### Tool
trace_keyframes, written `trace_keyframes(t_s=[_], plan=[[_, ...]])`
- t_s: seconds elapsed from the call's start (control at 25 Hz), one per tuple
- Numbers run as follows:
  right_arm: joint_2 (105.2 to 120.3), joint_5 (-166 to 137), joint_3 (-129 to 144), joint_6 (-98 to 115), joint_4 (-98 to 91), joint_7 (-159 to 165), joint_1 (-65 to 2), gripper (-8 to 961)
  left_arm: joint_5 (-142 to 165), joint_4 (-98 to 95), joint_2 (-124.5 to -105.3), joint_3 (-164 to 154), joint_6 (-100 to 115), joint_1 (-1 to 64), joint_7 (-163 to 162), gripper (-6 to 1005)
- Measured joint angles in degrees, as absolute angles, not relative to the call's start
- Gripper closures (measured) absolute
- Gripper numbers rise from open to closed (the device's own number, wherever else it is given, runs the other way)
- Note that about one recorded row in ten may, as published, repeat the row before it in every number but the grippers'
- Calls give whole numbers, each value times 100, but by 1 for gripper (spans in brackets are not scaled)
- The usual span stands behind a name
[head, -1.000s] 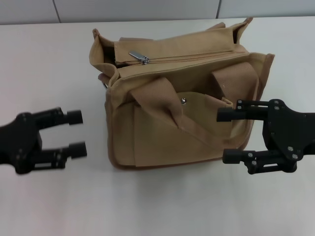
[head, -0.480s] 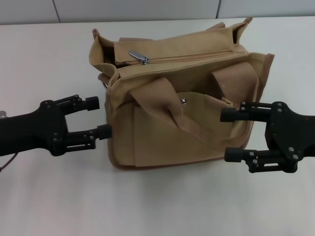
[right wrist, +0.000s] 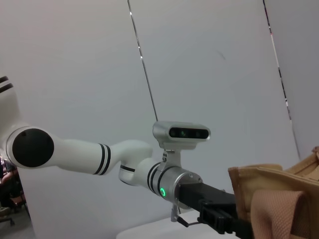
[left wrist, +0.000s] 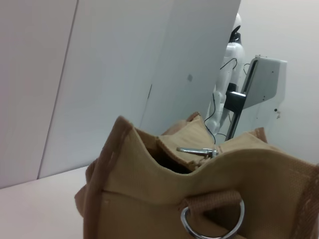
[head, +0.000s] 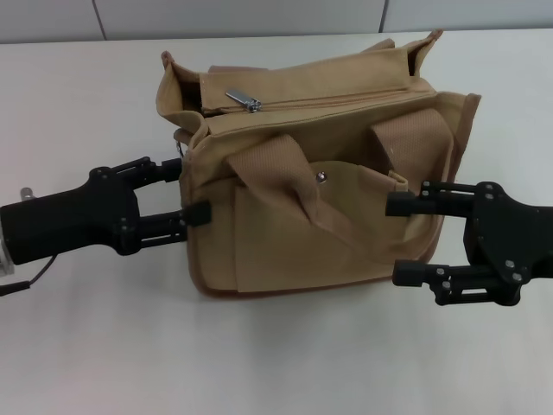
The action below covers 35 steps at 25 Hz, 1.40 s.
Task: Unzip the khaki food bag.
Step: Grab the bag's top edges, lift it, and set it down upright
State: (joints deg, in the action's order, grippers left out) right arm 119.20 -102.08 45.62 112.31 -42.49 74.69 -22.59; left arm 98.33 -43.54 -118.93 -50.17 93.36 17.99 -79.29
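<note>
We see no writing on the khaki food bag (head: 315, 181). Our open left claw (head: 190, 190) touches its side; our open right claw (head: 399, 239) waits at the other side.

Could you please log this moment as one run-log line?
khaki food bag: zipped, upright | zipper pull: untouched | left gripper: jaws open at bag's end | right gripper: jaws open at opposite end

One khaki food bag (head: 315, 186) stands on one table (head: 86, 104), with two webbing handles, one zipper pull (head: 244, 100) and two pincers: left pincer (head: 183, 190), right pincer (head: 399, 239).
</note>
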Motion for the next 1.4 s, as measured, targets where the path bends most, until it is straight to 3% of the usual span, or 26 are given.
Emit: trace_keyframes(t_s=[0.2, 0.68, 1.0, 1.4], plan=[[11918, -10208, 4562, 11232, -4224, 7470, -2259, 182, 9623, -4114, -11877, -4996, 9375, 1809, -7588, 185], [11918, -10205, 4562, 11232, -4226, 7471, -2258, 182, 9313, -4088, -11855, -4976, 9500, 1723, -7358, 630], [11918, -10204, 4343, 11223, -4228, 7471, -2240, 182, 9271, -4077, -11863, -4965, 9548, 1758, -6911, 854], [11892, -9848, 3728, 11327, -4025, 7617, -2210, 182, 8990, -4155, -11827, -4939, 9840, 1934, -6638, 912]])
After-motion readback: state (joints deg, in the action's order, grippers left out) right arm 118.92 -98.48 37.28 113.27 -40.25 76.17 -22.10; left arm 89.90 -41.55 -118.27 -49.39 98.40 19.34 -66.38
